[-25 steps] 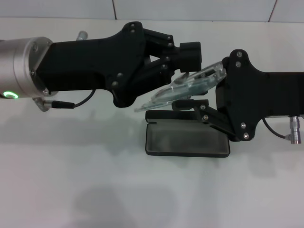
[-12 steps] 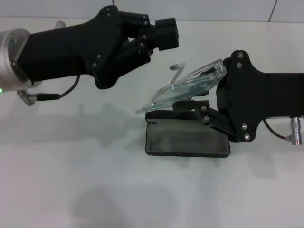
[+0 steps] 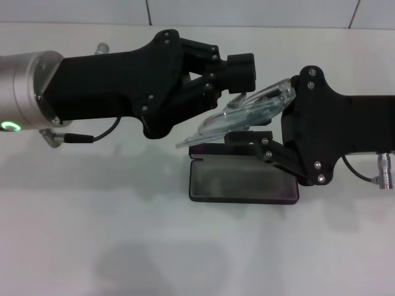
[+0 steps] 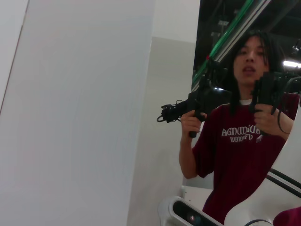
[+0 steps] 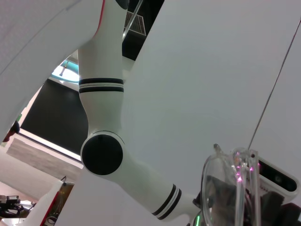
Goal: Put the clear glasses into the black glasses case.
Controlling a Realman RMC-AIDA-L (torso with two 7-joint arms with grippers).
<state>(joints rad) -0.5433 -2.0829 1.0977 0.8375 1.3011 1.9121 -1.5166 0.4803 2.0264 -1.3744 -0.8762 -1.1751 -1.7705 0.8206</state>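
The clear glasses [image 3: 237, 114] hang tilted above the table, their right end clamped in my right gripper [image 3: 266, 118], which is shut on them. The same glasses [image 5: 230, 188] show close up in the right wrist view. Directly under them lies the black glasses case [image 3: 244, 184], open, with its grey lining facing up and its lid [image 3: 207, 148] standing along the far side. My left gripper [image 3: 241, 69] reaches in from the left. Its fingertips are together and rest at the top edge of the glasses, near one thin arm.
The case lies on a white table [image 3: 92, 234], with a tiled wall [image 3: 247, 11] behind it. A silver plug with a cable [image 3: 384, 169] hangs off my right wrist. The left wrist view shows a wall, a person and white parts of my body.
The left gripper pulled back up and left half a second ago, baring an upright glasses arm. It has since returned to the glasses. The right gripper, glasses and case have stayed put.
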